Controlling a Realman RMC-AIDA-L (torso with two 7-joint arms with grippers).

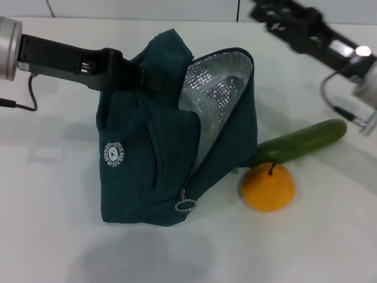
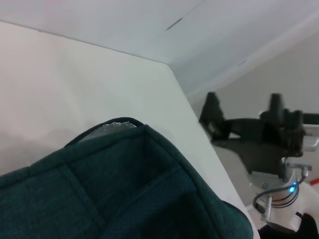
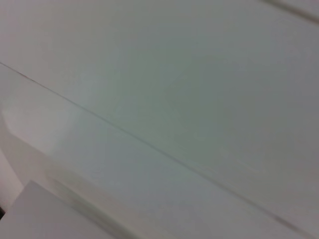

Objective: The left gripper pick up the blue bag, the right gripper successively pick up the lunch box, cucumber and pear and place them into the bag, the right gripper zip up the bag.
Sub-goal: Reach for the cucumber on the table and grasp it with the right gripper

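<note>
Blue bag (image 1: 147,159): held upright on the table (image 1: 53,236), mouth unzipped, foil lining exposed.
Left gripper (image 1: 154,81): reached in horizontally from the left, clamped on the bag's upper edge.
Right gripper (image 1: 265,15): raised at far right, above the table; fingers open; whether they are moving cannot be told.
Cucumber (image 1: 300,141): laid just right of the bag.
Pear (image 1: 268,187): in front of the cucumber, near the bag.

Looks like a lab or test room: I work at a plain white worktop (image 1: 70,236) against bare pale panelled walls (image 1: 141,9), my cabled arms over it, no household furnishings.
</note>
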